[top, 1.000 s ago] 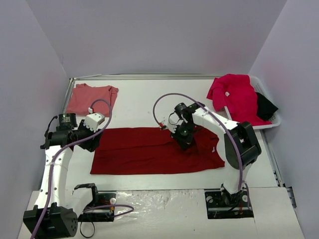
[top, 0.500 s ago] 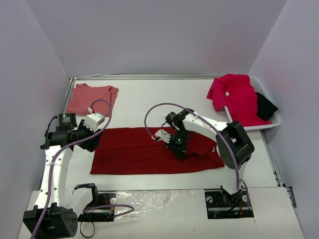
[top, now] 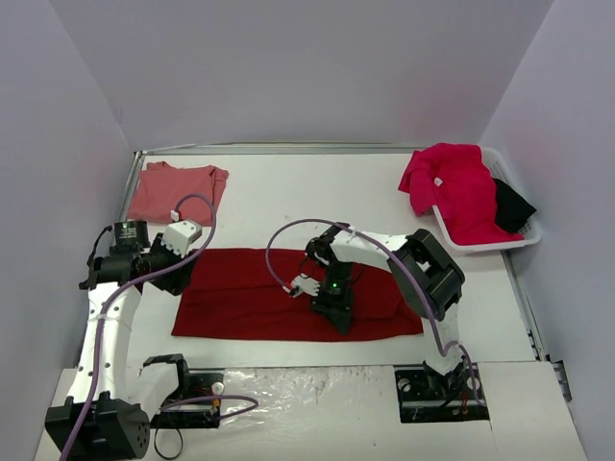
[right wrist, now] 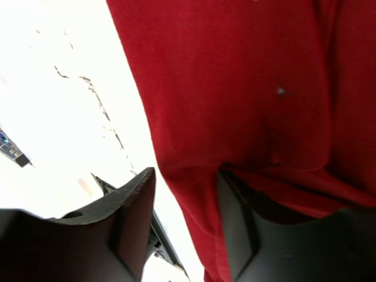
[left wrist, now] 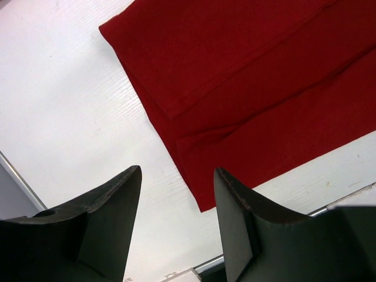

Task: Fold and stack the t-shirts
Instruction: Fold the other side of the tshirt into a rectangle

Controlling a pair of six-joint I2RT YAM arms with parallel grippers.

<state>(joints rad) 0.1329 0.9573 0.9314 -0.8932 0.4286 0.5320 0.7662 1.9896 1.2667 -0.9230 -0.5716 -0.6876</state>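
We see two arms clad in white shells with black joint housings, the left arm (top: 104, 331) and the right arm (top: 384, 245). A thin lilac cable (top: 269, 257) runs along each. Each black base (top: 442, 389) sits at 6 o'clock on the tabletop (top: 288, 192). A white boxy camera housing (top: 183, 233) tops the left wrist. The left pincer (left wrist: 176, 176) and right pincer (right wrist: 185, 179) have matte black, wedge-shaped fingers (left wrist: 106, 205) with flat inner faces.

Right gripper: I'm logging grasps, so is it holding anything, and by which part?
Cannot be told. A fold of the dark red t-shirt lies between the fingers of the right gripper, but they stand apart, so a real grip is unconfirmed.
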